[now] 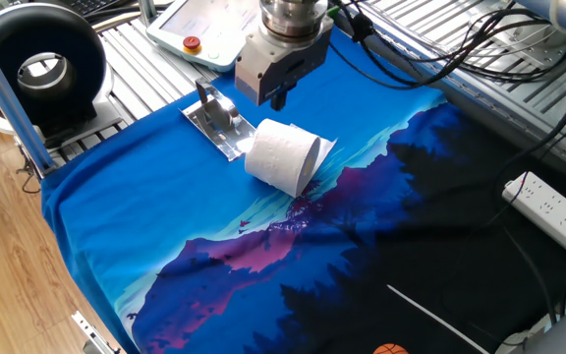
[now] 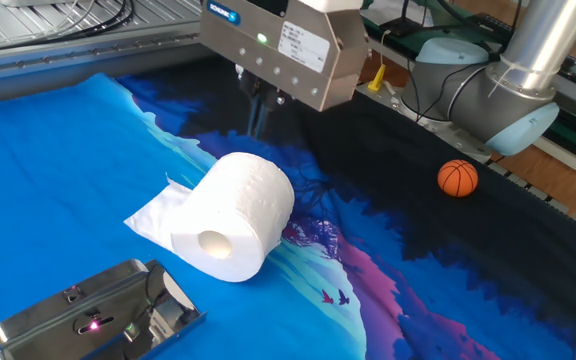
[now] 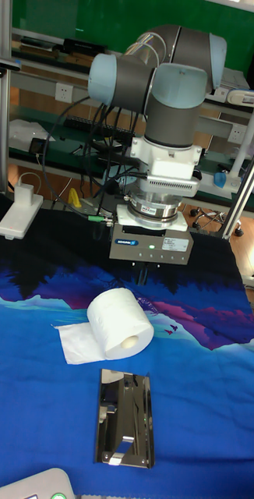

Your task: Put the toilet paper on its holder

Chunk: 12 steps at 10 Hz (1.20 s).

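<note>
The toilet paper (image 2: 230,217) lies mid-frame on its side, beside the holder (image 2: 98,317). Light and squashy, I judge; grip its flanks gently. My pincer (image 2: 260,105) hovers above it, fingers seemingly together.

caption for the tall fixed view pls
UR5 gripper hovers behind toilet paper lying beside its metal holder.

- Table w/ ribbed metal top (image 1: 116,54), covered by blue/purple/black mountain-print cloth (image 1: 165,236).
- Wood floor (image 1: 8,285) beside table, light brown planks.
- Black round fan-like unit (image 1: 37,64) at table corner, next to a metal post (image 1: 8,88).
- White power strip (image 1: 553,211) at table edge; black cables (image 1: 440,39) draped over the metal top.
- Small orange ball (image 2: 458,178) on dark part of cloth.
- Tall view: green wall (image 3: 104,19) at back, shelf (image 3: 41,62) w/ clutter, wall socket (image 3: 62,92), white box (image 3: 19,214) on cloth.
</note>
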Tool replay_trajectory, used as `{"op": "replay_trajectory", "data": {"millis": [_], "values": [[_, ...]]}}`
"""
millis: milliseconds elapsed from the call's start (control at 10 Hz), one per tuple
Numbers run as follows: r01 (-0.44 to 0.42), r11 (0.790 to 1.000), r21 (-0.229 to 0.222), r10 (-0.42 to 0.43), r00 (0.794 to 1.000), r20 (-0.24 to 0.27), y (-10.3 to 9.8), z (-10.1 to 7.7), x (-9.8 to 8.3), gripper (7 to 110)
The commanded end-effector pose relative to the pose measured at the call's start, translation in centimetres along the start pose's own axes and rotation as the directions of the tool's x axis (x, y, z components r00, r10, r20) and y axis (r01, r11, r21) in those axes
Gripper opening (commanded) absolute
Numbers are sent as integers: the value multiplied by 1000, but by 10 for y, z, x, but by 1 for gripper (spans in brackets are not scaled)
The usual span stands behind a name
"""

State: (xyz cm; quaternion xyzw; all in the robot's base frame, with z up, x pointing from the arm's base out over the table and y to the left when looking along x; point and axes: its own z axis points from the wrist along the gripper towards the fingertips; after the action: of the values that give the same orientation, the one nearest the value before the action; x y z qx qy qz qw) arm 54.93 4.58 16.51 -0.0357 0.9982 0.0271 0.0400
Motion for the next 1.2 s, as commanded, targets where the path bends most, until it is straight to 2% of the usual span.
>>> {"op": "replay_trajectory", "data": {"millis": [0, 500, 600, 700, 800, 1000, 1100], "values": [[0, 999, -33, 0, 1000, -1, 9, -1, 0, 7], [1, 1000, -28, 0, 1000, 21, 8, -1, -5, 7], [0, 1000, -12, 0, 1000, 9, 4, -1, -2, 7], [-30, 999, 33, 32, 998, -51, -7, -1, 13, 7], [-42, 998, 39, 46, 994, -98, -8, -2, 25, 7], [-59, 998, -11, 57, 986, -159, 6, -4, 40, 7], [-46, 999, -11, 43, 982, -183, 6, -5, 46, 7]]}}
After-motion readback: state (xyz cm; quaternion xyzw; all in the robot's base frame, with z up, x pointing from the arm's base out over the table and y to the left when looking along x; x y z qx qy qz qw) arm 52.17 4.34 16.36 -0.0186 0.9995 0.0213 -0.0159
